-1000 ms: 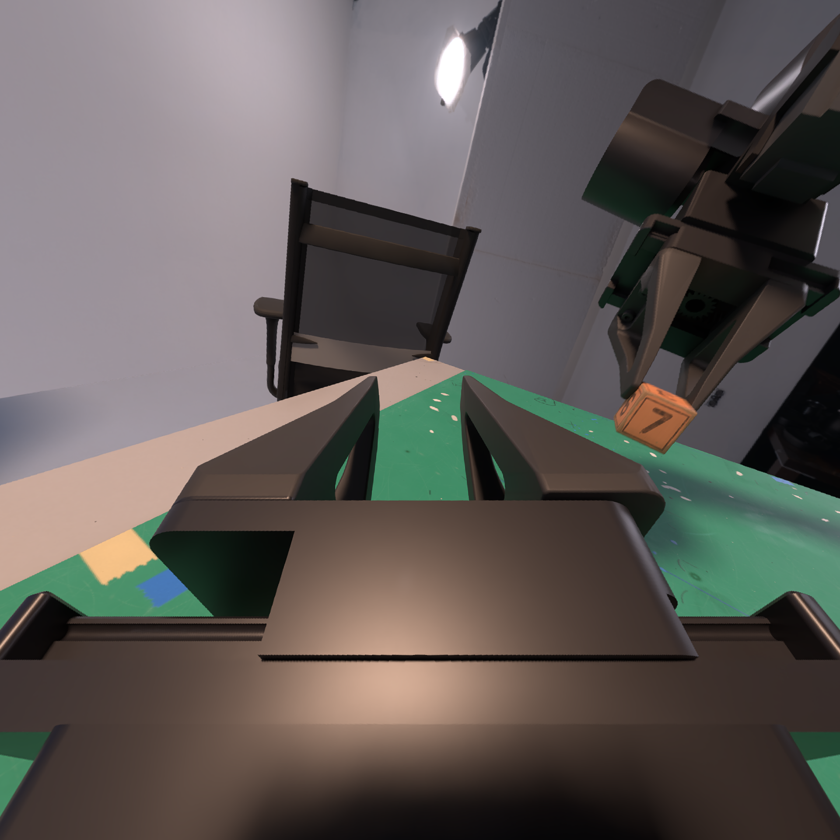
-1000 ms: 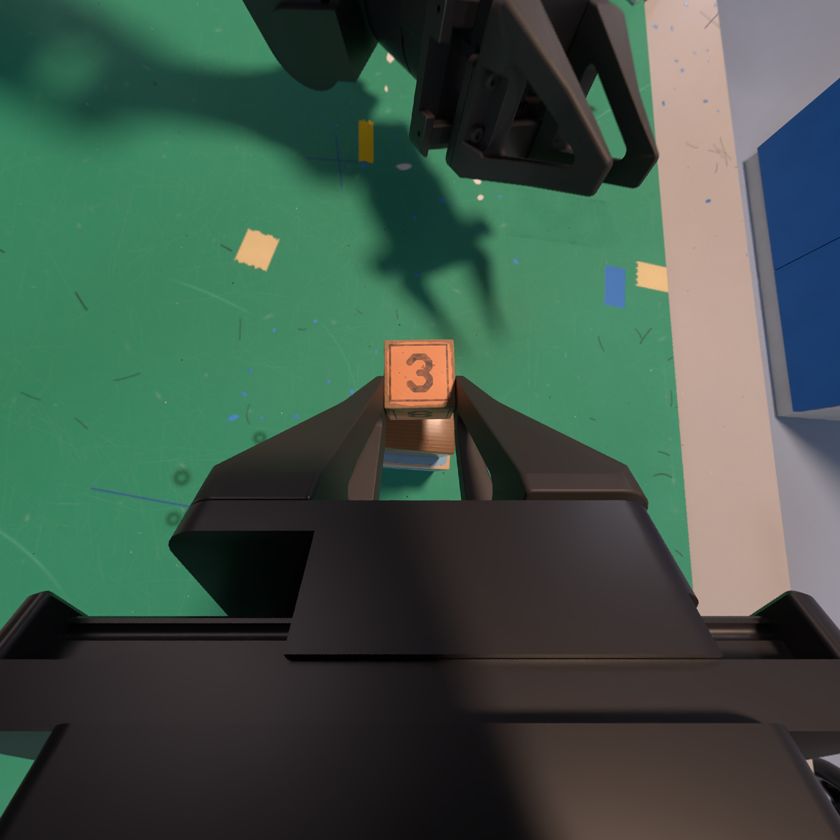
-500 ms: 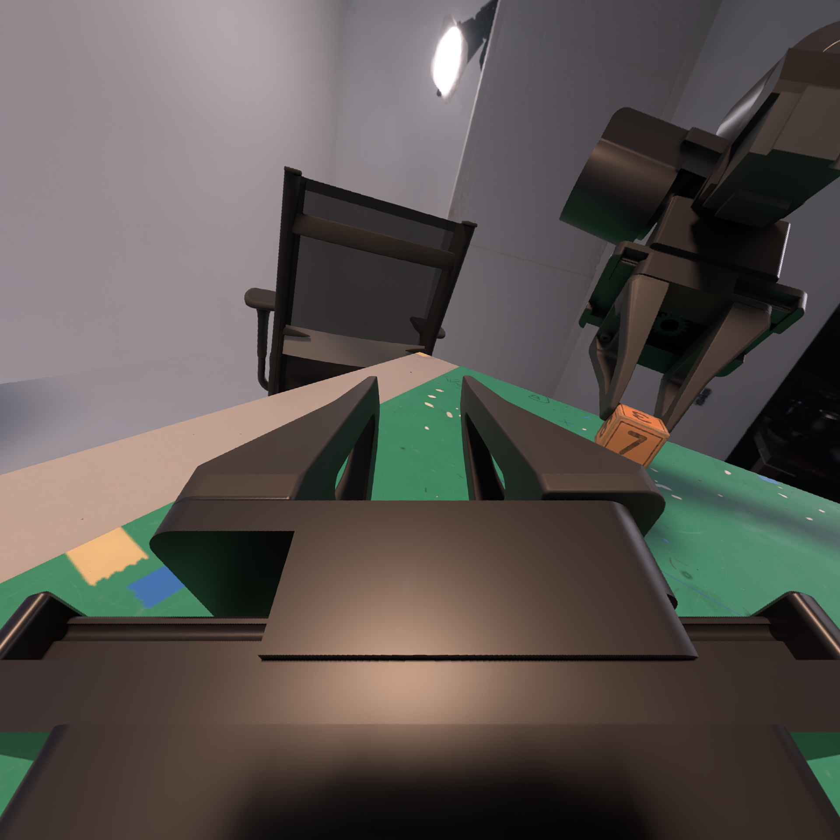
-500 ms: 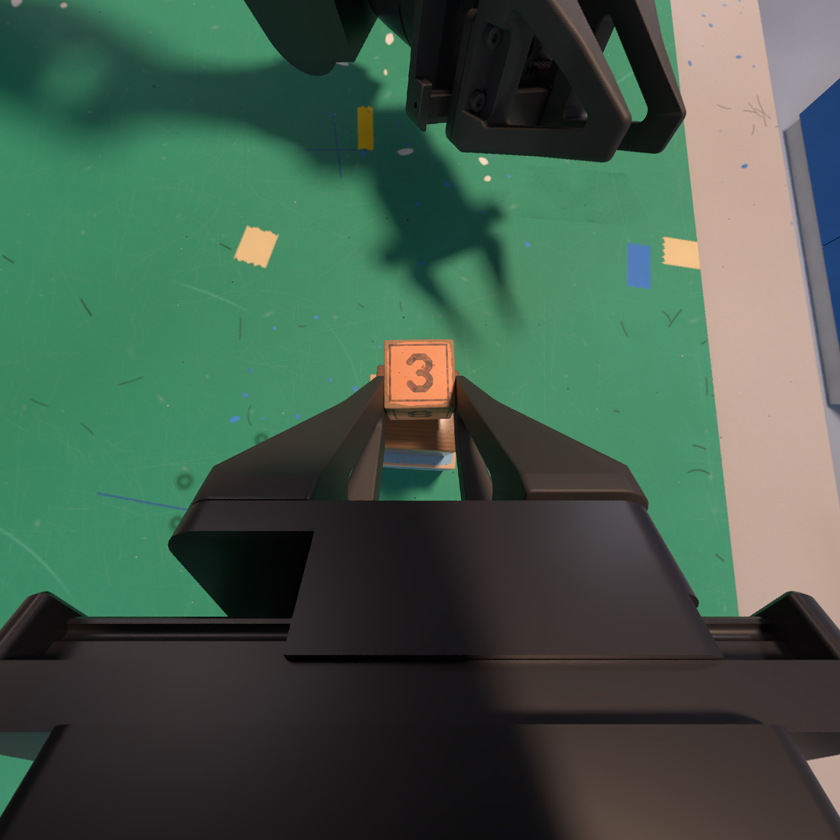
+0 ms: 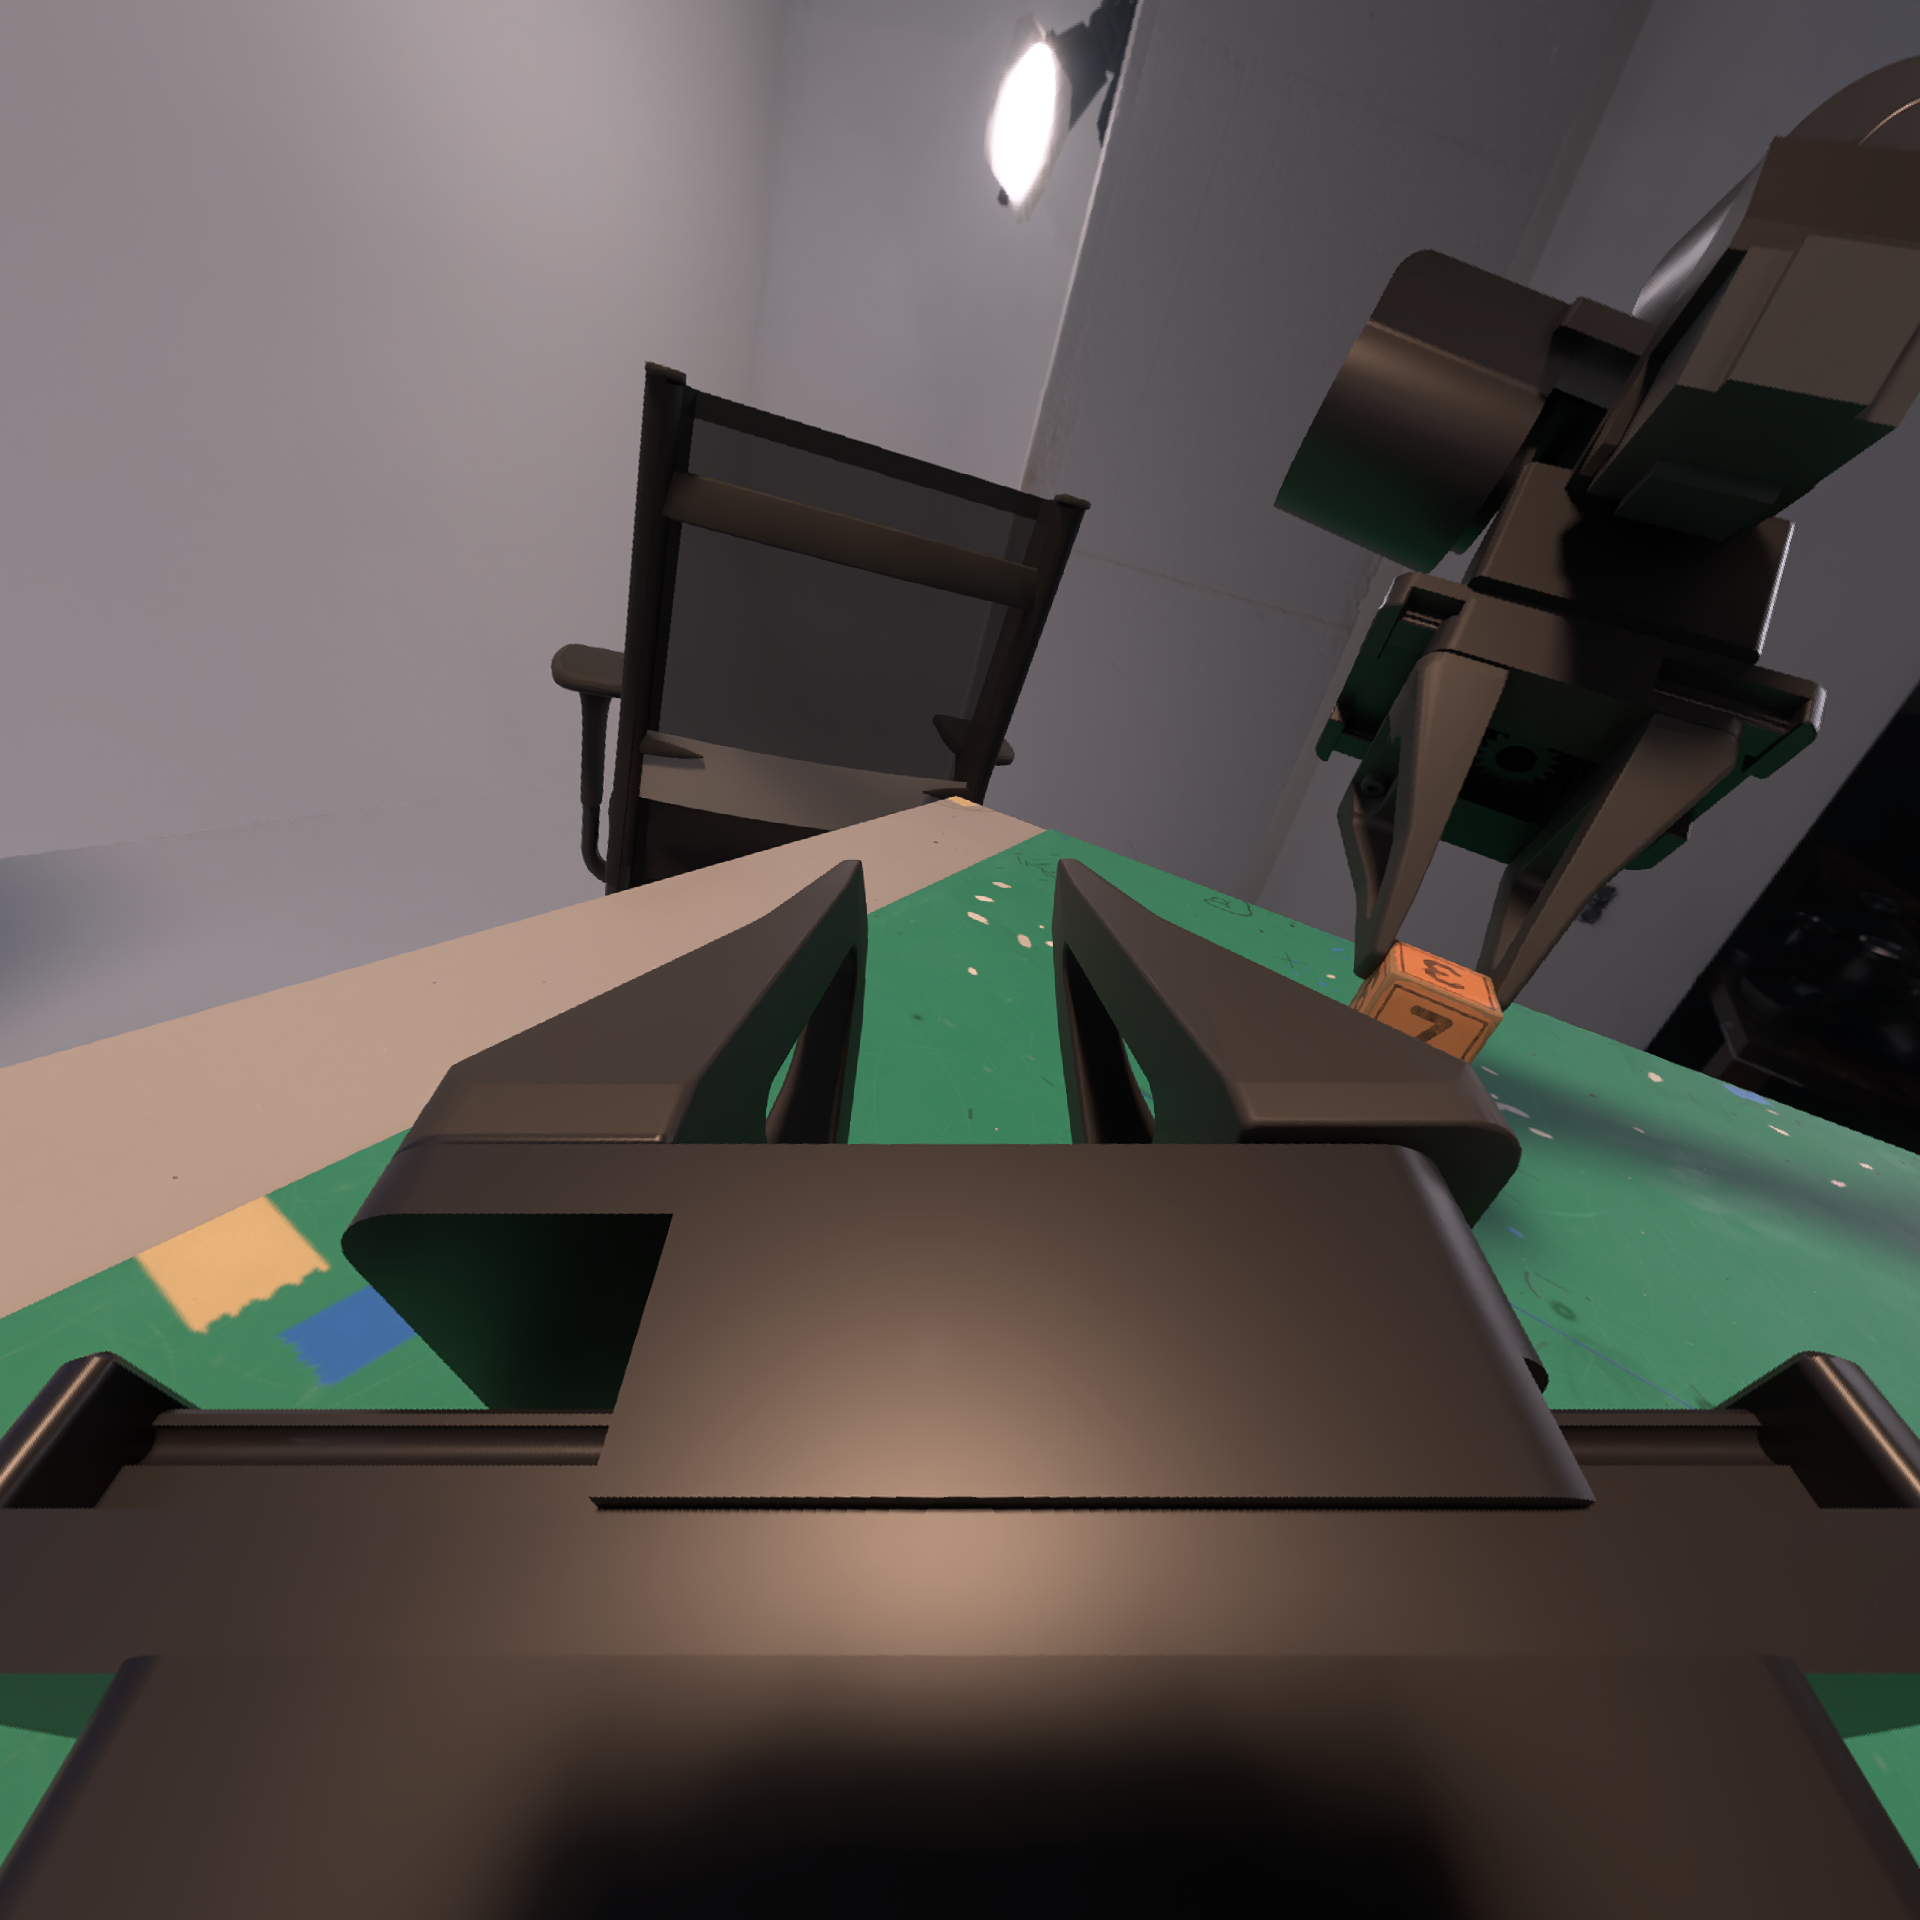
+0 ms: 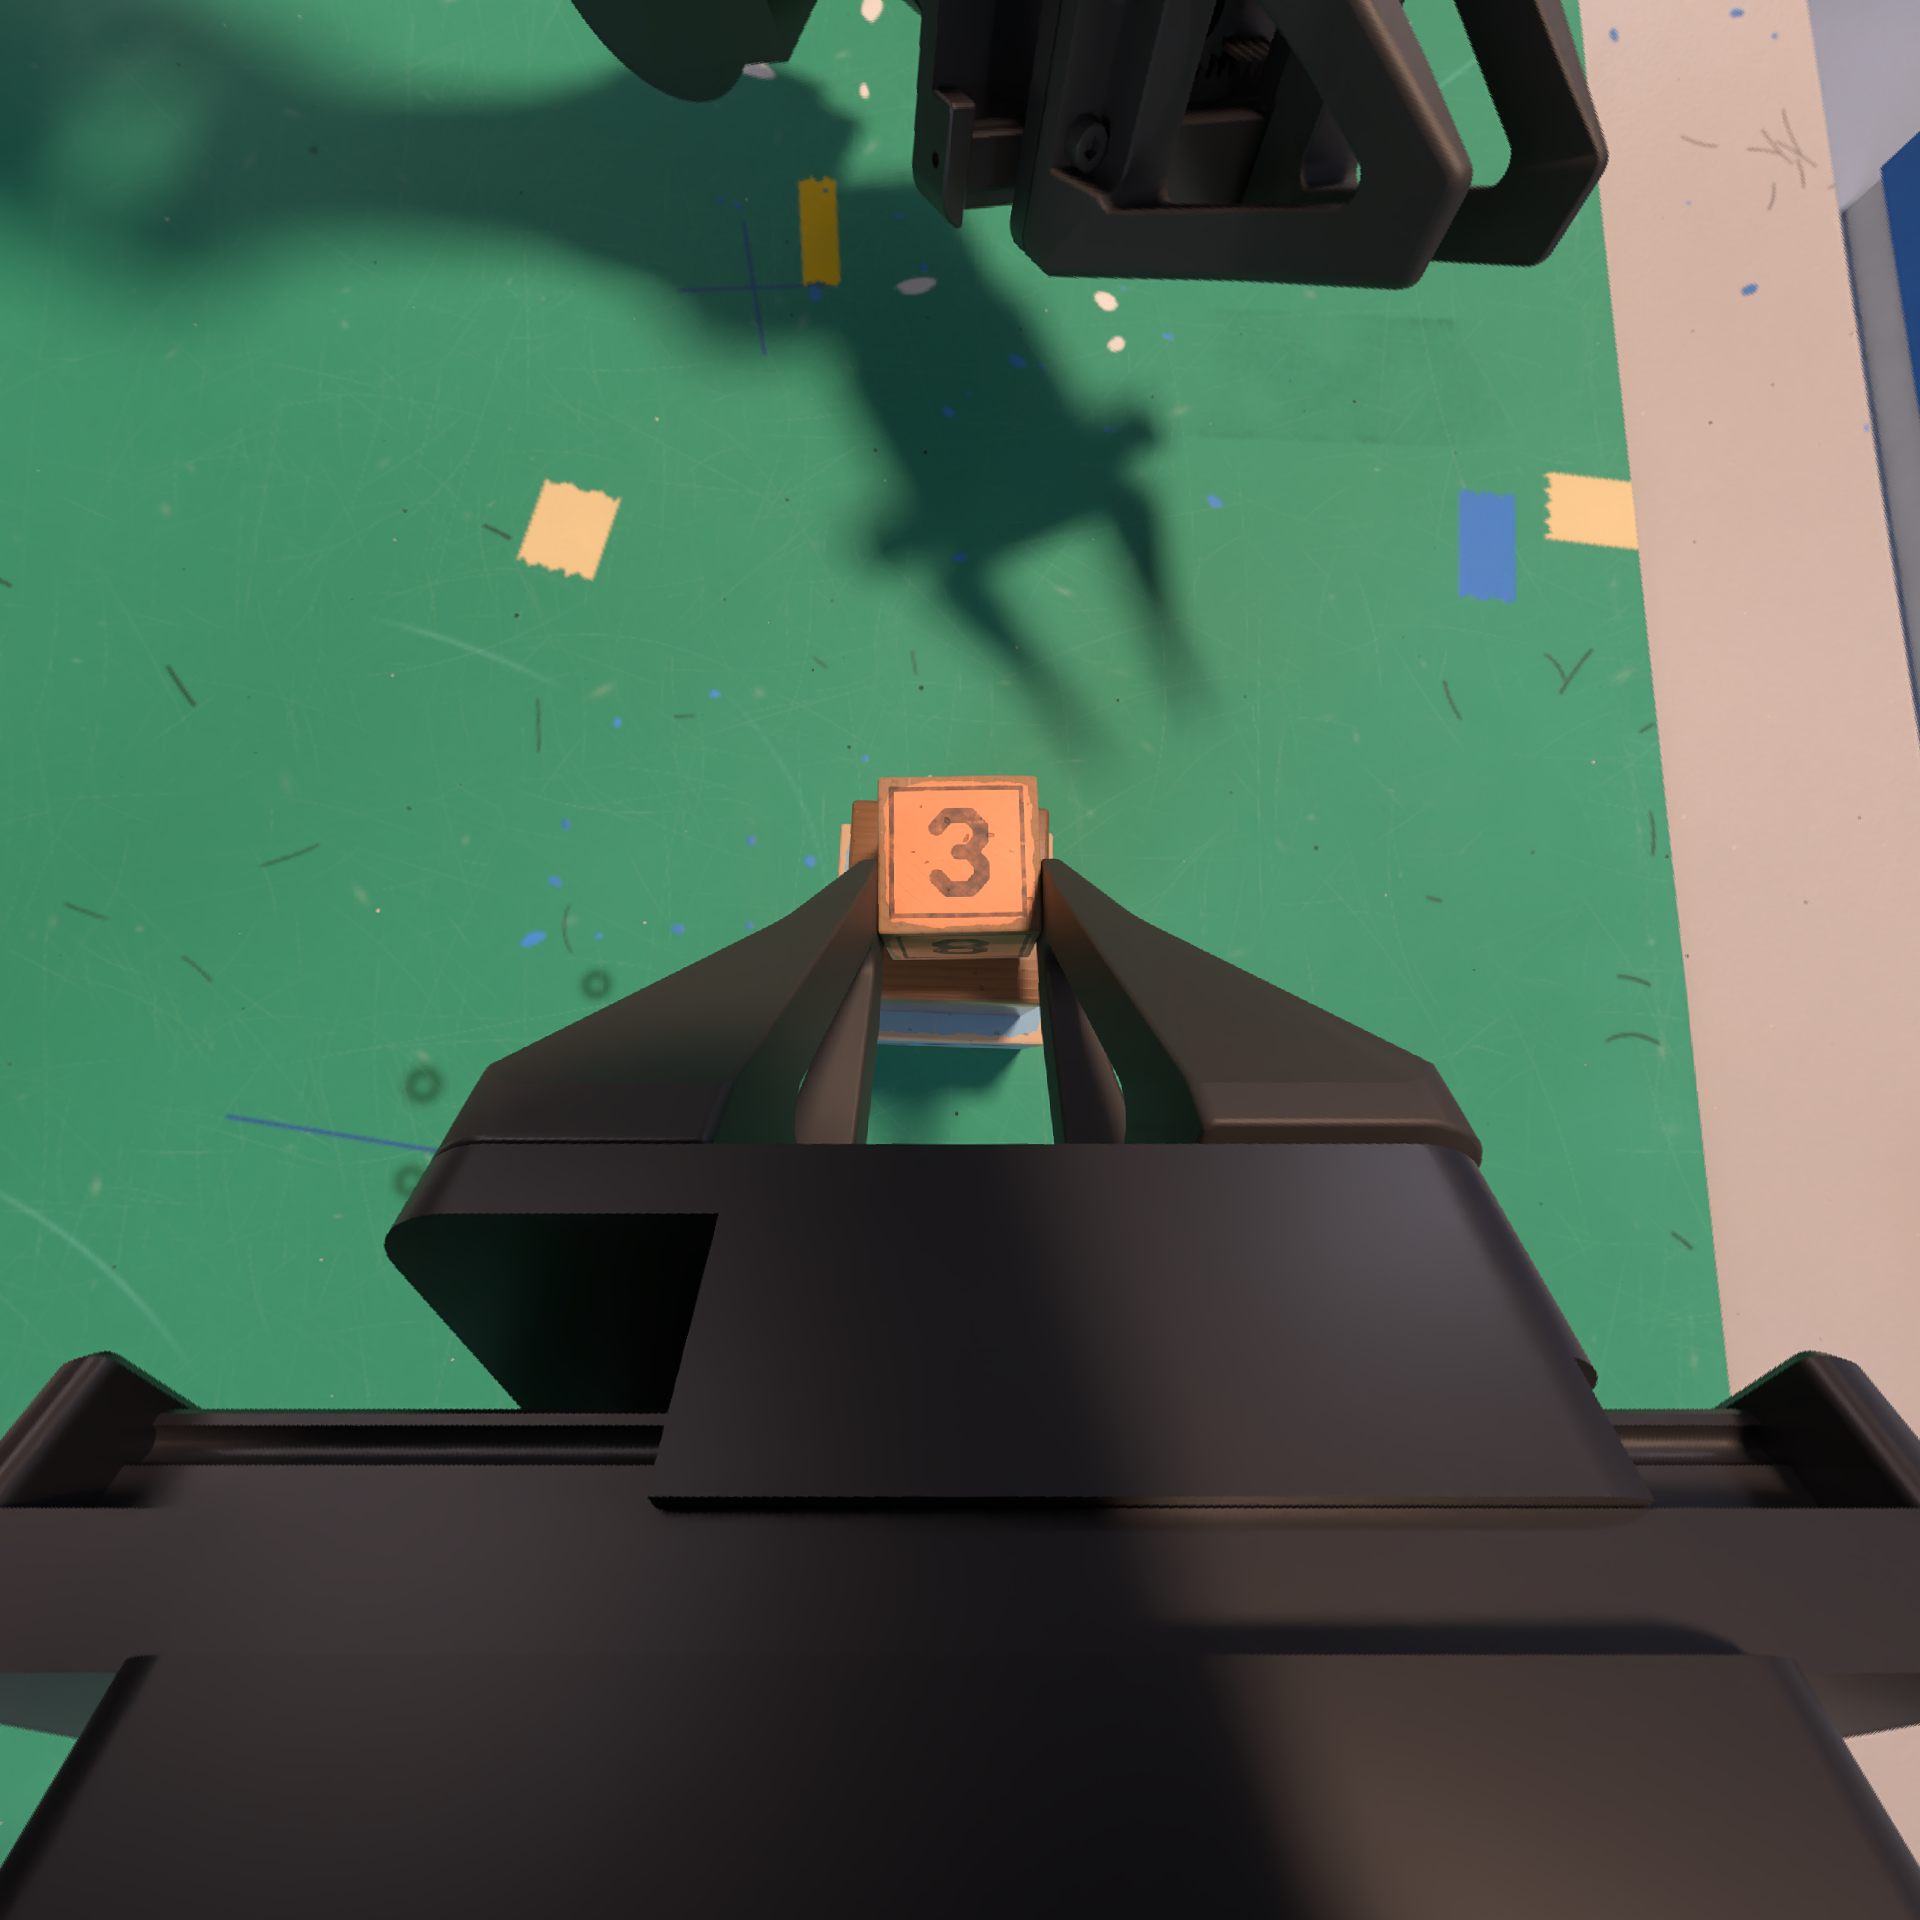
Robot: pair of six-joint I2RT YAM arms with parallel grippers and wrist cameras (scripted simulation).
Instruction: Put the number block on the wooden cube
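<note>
The right gripper (image 6: 958, 883) clamps the orange number block (image 6: 958, 854) directly above the wooden cube (image 6: 956, 982) on the green mat (image 6: 312, 727). Beyond the cube, the left gripper (image 5: 958, 883) hangs empty, fingers parted.

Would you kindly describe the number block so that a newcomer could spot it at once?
Look at the green mat, just ahead of the right pincer. Between its fingertips sits the number block, over a paler wooden cube. It alone is orange, with dark numerals on its faces.
</note>
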